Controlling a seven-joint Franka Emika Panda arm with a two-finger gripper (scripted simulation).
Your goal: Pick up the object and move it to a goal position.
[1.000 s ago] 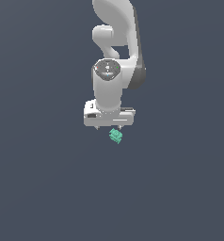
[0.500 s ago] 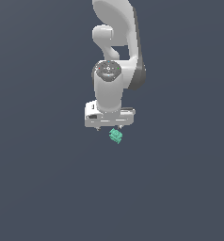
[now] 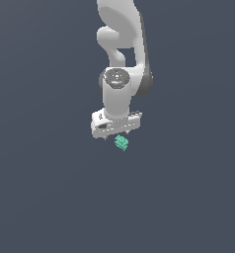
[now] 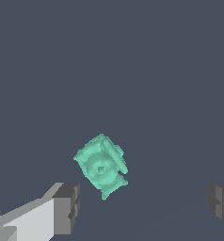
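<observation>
The white, blocky robot gripper [image 4: 142,207] with grey pads [image 4: 67,207] is hanging with its jaws spread wide, grasping nothing. The small teal-green knobbly lump [image 4: 102,170] is lying between them, nearer one pad, at six o'clock below the gripper.

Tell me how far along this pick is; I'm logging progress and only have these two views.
Done: the gripper hangs above the lump, jaws wide open. In hand: lining up; in the wrist view the lump lies clear of both fingers, not yet squarely between them. Left: descend, close, lift, and carry it to the goal, which neither view shows.
</observation>
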